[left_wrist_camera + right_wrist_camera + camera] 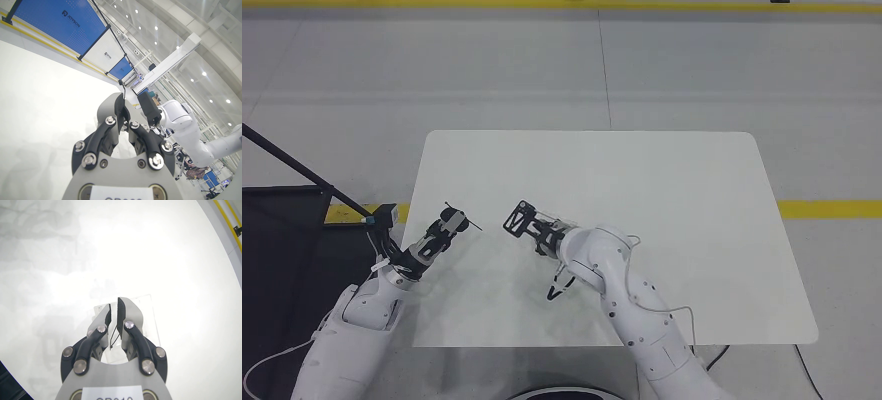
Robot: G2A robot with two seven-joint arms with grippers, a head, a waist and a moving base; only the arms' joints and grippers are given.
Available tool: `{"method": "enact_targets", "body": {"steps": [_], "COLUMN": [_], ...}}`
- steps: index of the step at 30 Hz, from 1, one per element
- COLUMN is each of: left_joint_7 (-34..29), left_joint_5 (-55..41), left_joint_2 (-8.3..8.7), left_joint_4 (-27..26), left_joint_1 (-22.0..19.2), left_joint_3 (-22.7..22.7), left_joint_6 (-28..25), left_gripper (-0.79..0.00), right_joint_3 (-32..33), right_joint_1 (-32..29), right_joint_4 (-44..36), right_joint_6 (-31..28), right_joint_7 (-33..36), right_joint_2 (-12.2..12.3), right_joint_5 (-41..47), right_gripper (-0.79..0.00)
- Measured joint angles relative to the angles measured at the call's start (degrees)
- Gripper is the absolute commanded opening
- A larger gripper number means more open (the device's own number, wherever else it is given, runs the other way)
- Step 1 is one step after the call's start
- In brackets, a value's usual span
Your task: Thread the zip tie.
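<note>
Over the left part of the white table (662,180), my left gripper (454,221) is shut on a thin black zip tie (472,227). In the left wrist view the zip tie (123,90) sticks out past the shut left gripper (122,103), its small square head at the free end. My right gripper (516,217) hovers a short way to the right, facing the left one; its black camera mount shows beyond the tie. The right gripper (114,307) stands open by a narrow gap. Through that gap a second thin black tie (113,338) appears below, on a clear plate (149,317).
A black frame with dark netting (282,230) stands off the table's left edge. A yellow floor line (832,208) runs past the right edge. The far and right parts of the table are bare white surface.
</note>
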Motion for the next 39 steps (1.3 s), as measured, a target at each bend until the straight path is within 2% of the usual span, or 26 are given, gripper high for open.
{"method": "enact_targets", "body": {"steps": [7,10,12,17,27,39], "left_joint_7": [0.0,0.0,0.0,0.0,0.0,0.0], "left_joint_5": [0.0,0.0,0.0,0.0,0.0,0.0], "left_joint_2": [0.0,0.0,0.0,0.0,0.0,0.0], "left_joint_4": [0.0,0.0,0.0,0.0,0.0,0.0], "left_joint_1": [0.0,0.0,0.0,0.0,0.0,0.0], "left_joint_3": [0.0,0.0,0.0,0.0,0.0,0.0], "left_joint_6": [0.0,0.0,0.0,0.0,0.0,0.0], "left_gripper": [-0.785,-0.785,-0.785,-0.785,-0.785,-0.785], "right_joint_3": [0.3,0.2,-0.2,-1.1,-3.0,-5.4], "right_joint_1": [-0.5,0.0,0.7,2.1,2.2,4.5], "right_joint_4": [-1.0,-0.5,0.2,1.5,1.5,4.9], "right_joint_6": [1.0,1.6,1.6,2.0,2.8,4.6], "right_joint_7": [0.1,2.5,4.3,7.3,11.9,12.1], "right_joint_2": [0.3,0.3,0.2,0.0,0.0,-0.7], "right_joint_5": [0.2,1.0,1.7,2.7,1.4,1.8], "right_gripper": [-0.662,-0.65,-0.606,-0.597,-0.637,-0.671]}}
